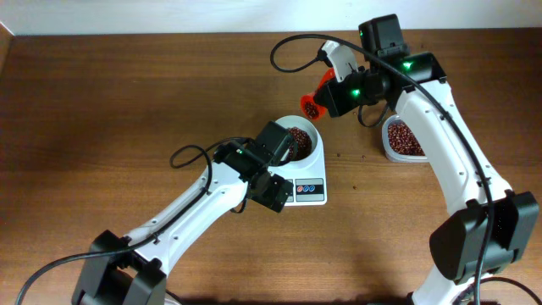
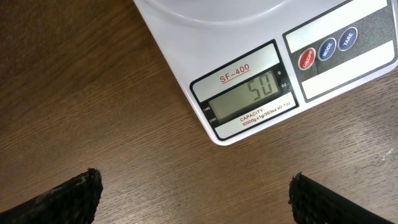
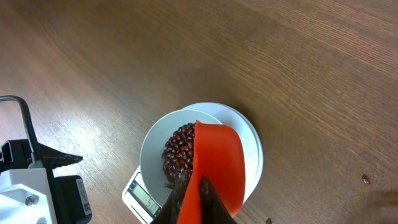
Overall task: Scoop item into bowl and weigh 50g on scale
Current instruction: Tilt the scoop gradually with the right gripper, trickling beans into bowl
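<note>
The white scale [image 1: 309,188] stands mid-table with the white bowl [image 1: 315,141] on it, holding reddish-brown beans [image 1: 298,139]. Its display [image 2: 252,98] reads 50 in the left wrist view. My right gripper [image 1: 334,91] is shut on an orange scoop [image 1: 317,100] with a few beans in it, held above and just right of the bowl. In the right wrist view the scoop [image 3: 219,163] hangs over the bowl [image 3: 155,146] and beans [image 3: 180,149]. My left gripper [image 2: 196,193] is open and empty over bare table in front of the scale [image 2: 186,43].
A clear plastic tub [image 1: 401,138] of beans stands right of the scale, under my right arm. A stray bean [image 3: 365,180] lies on the wooden table. My left arm reaches in from the lower left.
</note>
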Robot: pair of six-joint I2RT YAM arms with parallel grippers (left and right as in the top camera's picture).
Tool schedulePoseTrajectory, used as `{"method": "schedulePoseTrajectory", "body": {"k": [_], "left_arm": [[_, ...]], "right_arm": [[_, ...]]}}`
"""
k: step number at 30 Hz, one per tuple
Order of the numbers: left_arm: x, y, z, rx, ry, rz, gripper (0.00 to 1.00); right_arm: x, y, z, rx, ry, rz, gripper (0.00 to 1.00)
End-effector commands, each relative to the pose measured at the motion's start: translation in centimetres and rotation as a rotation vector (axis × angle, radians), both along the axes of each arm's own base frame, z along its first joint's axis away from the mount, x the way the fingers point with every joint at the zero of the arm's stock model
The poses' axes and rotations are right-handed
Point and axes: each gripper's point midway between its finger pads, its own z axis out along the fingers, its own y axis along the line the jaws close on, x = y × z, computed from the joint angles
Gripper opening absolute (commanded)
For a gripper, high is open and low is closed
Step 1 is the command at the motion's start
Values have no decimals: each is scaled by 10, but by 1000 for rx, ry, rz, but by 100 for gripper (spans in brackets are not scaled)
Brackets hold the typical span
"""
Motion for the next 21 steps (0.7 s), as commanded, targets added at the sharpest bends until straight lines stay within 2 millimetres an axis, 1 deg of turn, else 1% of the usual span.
{"method": "schedulePoseTrajectory", "body": {"k": [1, 9, 12, 16, 19, 21], "left_arm": [[0, 4, -4, 17, 5, -5, 99], [0, 4, -4, 17, 5, -5, 99], [0, 4, -4, 17, 5, -5, 99], [-1, 5, -4, 19, 9, -5, 99], [-1, 5, -4, 19, 9, -5, 99], [-1, 5, -4, 19, 9, -5, 99]], "right_arm": [[0, 6, 18, 45, -6, -29, 4], [0, 5, 18, 79, 59, -113, 4], [-4, 4, 15, 87, 110, -151, 4], [-9, -12, 12, 98, 172, -184, 4], [-10, -22, 15, 152, 213, -194, 4], [-12, -24, 18, 187, 231, -190, 4]]}}
